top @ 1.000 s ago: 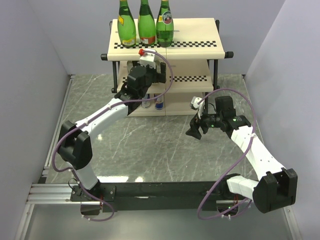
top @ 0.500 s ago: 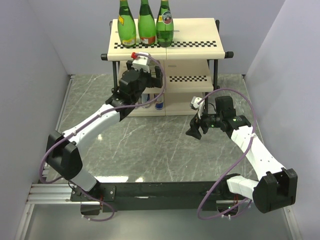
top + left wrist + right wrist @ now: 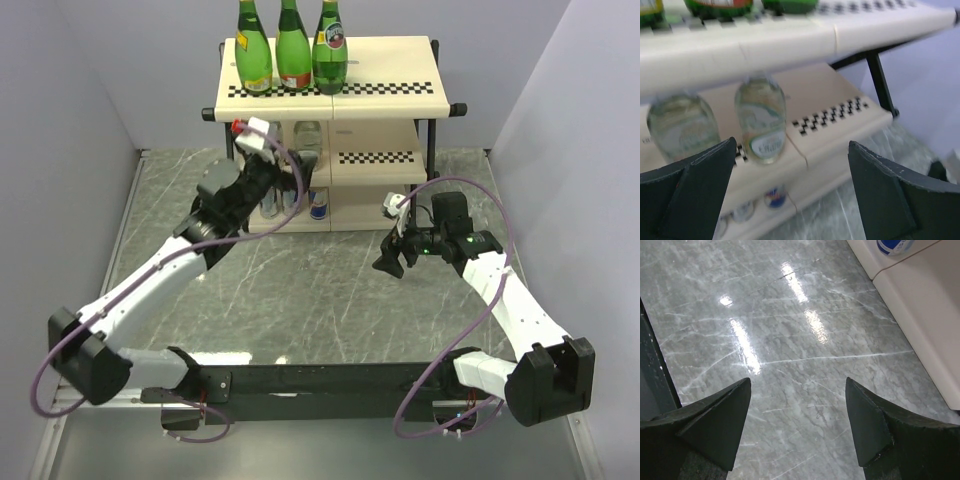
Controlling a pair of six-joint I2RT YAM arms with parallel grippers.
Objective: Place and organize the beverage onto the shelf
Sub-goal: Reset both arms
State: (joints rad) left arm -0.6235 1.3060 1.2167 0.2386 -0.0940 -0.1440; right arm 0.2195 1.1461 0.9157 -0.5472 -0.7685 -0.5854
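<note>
Jaws spread wide on your left gripper [image 3: 791, 145], clear bottle [image 3: 761, 125] on the shelf [image 3: 827, 85] just ahead; right gripper [image 3: 797, 382] likewise spread, above the table [image 3: 790, 315].

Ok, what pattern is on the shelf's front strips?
Black-and-white checks, on the front strips of the shelf; clearest in the top external view.

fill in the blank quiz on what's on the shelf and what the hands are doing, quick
The top board of the shelf carries ___ green bottles.
The clear bottles stand on its ___ tier.
The right hand hangs over the marble table holding ___.
The left hand has its jaws ___.
Missing: three; middle; nothing; open.
</note>
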